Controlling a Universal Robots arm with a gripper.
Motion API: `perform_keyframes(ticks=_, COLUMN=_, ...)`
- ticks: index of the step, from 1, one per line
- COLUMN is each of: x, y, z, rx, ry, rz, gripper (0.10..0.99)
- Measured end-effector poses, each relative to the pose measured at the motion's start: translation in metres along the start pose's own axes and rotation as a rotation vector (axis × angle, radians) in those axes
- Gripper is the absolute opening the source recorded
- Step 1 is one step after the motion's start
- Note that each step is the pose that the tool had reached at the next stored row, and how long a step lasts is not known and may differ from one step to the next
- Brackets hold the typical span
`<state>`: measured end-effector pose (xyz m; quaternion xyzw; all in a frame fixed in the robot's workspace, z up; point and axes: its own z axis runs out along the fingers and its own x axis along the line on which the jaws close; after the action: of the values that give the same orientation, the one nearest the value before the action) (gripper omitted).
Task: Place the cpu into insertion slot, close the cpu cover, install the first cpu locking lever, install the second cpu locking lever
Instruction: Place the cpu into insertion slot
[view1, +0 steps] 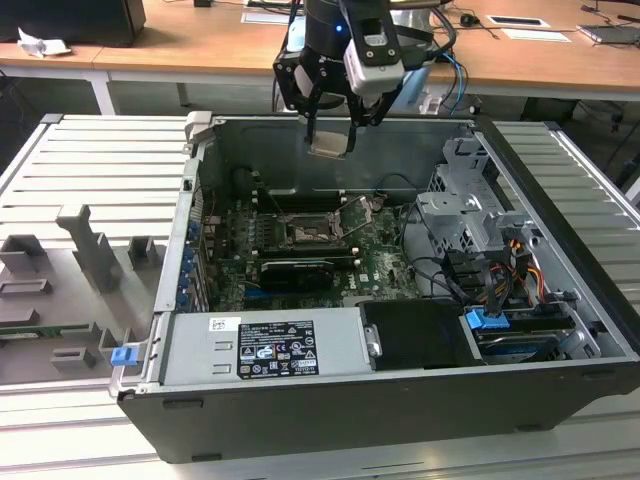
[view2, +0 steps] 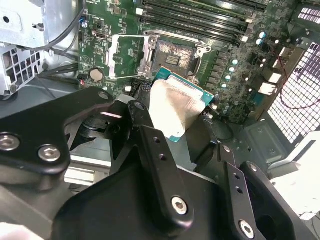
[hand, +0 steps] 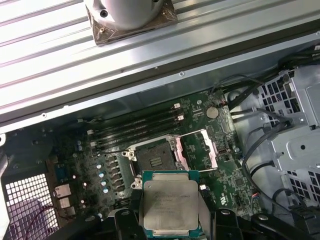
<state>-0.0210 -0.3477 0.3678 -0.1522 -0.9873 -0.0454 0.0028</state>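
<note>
In the exterior view the tool (view1: 330, 135) hangs above the open computer case (view1: 400, 400), clamped on the cpu (view1: 330, 145) by its edges. The first wrist view shows the insertion slot (hand: 154, 159) bare, with the cpu cover (hand: 199, 149) flipped open beside it.

Second wrist view: cpu (view2: 176, 106) edge farthest from the insertion slot (view2: 172, 55) hidden behind the jaws of the gripper (view2: 172, 122). First wrist view: jaws cut off by the picture's edge. Exterior view: slot pins too small to discern.
</note>
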Motion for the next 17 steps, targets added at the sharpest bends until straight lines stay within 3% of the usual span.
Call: perform_keyframes(ticks=17, x=0.0000, y=-0.0001, z=0.0012, rx=-0.002, ry=-0.0079, rz=0.088, gripper=0.525)
